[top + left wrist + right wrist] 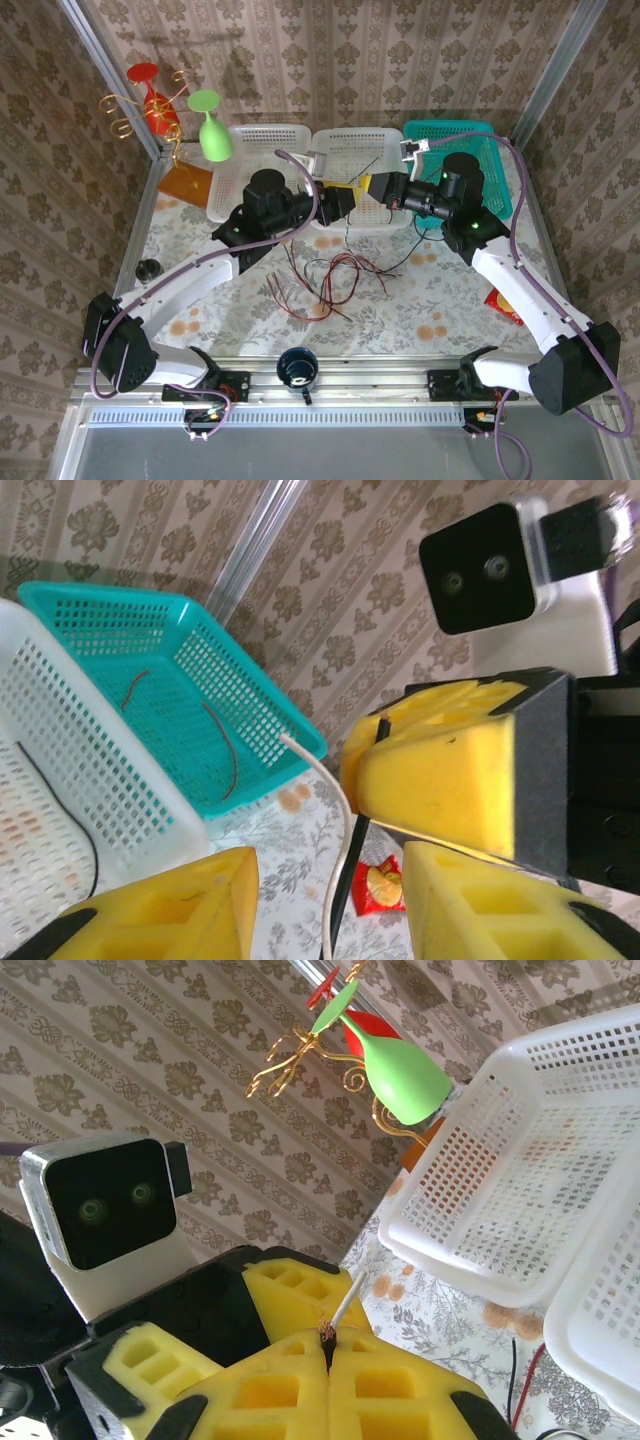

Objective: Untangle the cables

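Note:
A tangle of red and black cables (325, 275) lies on the table in front of the baskets. Both grippers meet above the middle white basket (350, 150). My right gripper (372, 188) (327, 1360) is shut on the end of a black cable (327, 1338), whose bare copper strands poke out. A white cable tip (348, 1300) sticks up just behind them. My left gripper (340, 200) (330, 910) is open. The white cable (340, 850) and the black cable (350, 900) hang down between its fingers without touching them.
A teal basket (460, 165) (150, 680) holds two red cables (225, 750); a black one lies in the white basket (60, 780). Another white basket (255, 150), green (210, 135) and red (150, 95) glasses, a blue mug (297, 367) and a red packet (505, 305) stand around.

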`<state>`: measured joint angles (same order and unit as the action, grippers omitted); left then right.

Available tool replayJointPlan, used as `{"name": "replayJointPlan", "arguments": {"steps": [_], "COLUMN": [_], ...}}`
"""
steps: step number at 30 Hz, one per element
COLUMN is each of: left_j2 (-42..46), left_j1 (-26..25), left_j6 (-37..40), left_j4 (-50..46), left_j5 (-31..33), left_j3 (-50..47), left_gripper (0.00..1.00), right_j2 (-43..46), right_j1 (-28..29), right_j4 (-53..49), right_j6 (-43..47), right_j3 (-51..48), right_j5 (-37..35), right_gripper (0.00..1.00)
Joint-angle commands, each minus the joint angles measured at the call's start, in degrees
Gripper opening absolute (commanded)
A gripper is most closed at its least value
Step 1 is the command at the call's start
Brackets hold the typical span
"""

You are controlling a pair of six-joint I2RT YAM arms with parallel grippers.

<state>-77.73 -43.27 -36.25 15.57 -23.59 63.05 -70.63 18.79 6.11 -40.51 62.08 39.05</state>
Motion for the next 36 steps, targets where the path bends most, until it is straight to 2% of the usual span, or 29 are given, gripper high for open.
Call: {"name": "replayJointPlan", "arguments": {"steps": [1, 4, 10, 13, 21, 36], "left_j2": [1.8, 1.8, -0.2, -1.5, -2.5, -4.4], "left_j1": [2.4, 4.5, 5.7, 5.5, 4.9, 4.1], "left_j6": [-7.6, -12.5, -18.1, -19.0, -19.1, -21.4], "left_j4": [10.7, 15.9, 19.5, 19.7, 18.5, 21.4], "left_j5": [-2.1, -3.4, -7.0, -9.6, -10.2, -11.1], "left_j3": [-3.1, -4.1, -2.6, -1.4, -0.5, 0.1], "left_gripper": [0.45, 0.48, 0.50, 0.50, 0.54, 0.51], "right_j2": [0.0, 0.5, 1.2, 1.4, 1.3, -0.6], "right_j1": [-0.2, -0.2, -0.1, 0.1, 0.6, 1.1], "right_j4": [1.7, 1.5, 3.0, 4.3, 8.5, 10.4], "right_j6": [-0.1, 1.1, 3.2, 4.4, 5.5, 5.2], "right_j3": [0.1, -0.3, -1.4, -1.7, -2.0, -1.7], "right_j5": [1.4, 2.0, 2.9, 3.1, 3.6, 5.8], "right_gripper": [0.00, 0.00, 0.00, 0.00, 0.00, 0.00]}}
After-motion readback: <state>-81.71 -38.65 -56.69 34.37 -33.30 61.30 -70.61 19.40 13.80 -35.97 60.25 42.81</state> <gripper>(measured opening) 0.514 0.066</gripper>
